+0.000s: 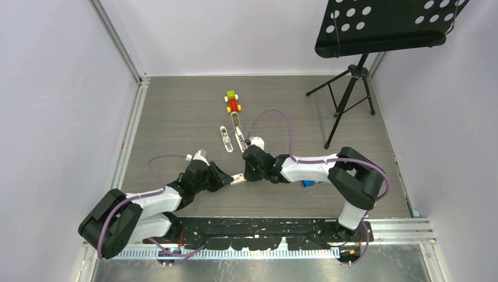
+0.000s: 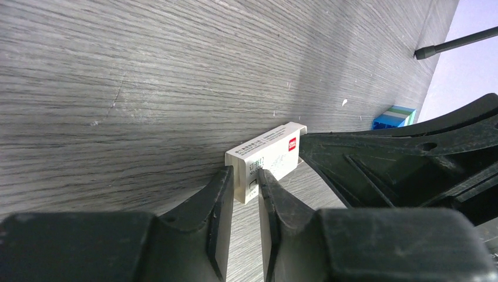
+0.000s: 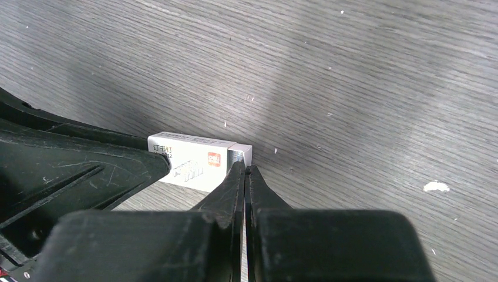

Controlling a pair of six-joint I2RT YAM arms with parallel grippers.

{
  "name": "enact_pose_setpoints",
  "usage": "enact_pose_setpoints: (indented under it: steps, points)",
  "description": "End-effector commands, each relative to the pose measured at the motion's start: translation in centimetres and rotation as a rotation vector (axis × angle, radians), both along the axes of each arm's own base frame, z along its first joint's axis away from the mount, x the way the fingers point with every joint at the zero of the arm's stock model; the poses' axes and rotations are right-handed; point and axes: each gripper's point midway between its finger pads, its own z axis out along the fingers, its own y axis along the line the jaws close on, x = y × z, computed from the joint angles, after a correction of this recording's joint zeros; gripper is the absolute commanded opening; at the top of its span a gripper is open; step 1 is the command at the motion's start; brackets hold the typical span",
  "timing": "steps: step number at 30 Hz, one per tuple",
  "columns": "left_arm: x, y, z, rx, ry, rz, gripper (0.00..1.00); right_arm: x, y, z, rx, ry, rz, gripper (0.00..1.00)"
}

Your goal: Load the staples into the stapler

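The staples' small white carton [image 1: 238, 179] with a red mark lies low over the table between my two grippers. My left gripper [image 2: 246, 179] is shut on one end of the carton [image 2: 267, 155]. My right gripper [image 3: 245, 168] is shut, with its tips pinched at the flap on the carton's [image 3: 191, 158] other end. The staples themselves are hidden inside. The slim stapler [image 1: 238, 132], grey on top with a white base, lies farther back on the table, beyond the right gripper [image 1: 249, 171].
A small white oblong object [image 1: 225, 140] lies left of the stapler. A green, red and yellow brick toy [image 1: 233, 101] sits behind it. A blue-green box [image 1: 308, 183] lies by the right arm and also shows in the left wrist view [image 2: 393, 117]. A music stand [image 1: 352, 88] stands back right.
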Motion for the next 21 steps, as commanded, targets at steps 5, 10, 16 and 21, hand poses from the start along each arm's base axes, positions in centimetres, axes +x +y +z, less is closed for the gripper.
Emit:
enact_pose_setpoints:
  steps: [5,10,16,21]
  points:
    - [0.1,-0.6,0.1,-0.033,-0.014,-0.013,0.07,0.6,-1.1,1.5,-0.049,-0.055,-0.008,0.03]
    - [0.0,-0.6,0.3,-0.031,-0.026,-0.026,0.0,0.6,-2.0,1.8,-0.089,-0.072,-0.006,0.03]
    - [-0.3,-0.6,0.2,-0.012,-0.027,-0.05,0.0,0.5,-3.3,1.9,-0.148,-0.085,0.005,0.03]
    - [-0.7,-0.7,-0.1,-0.009,-0.013,-0.069,0.0,0.3,-4.1,1.9,-0.181,-0.089,0.012,0.03]
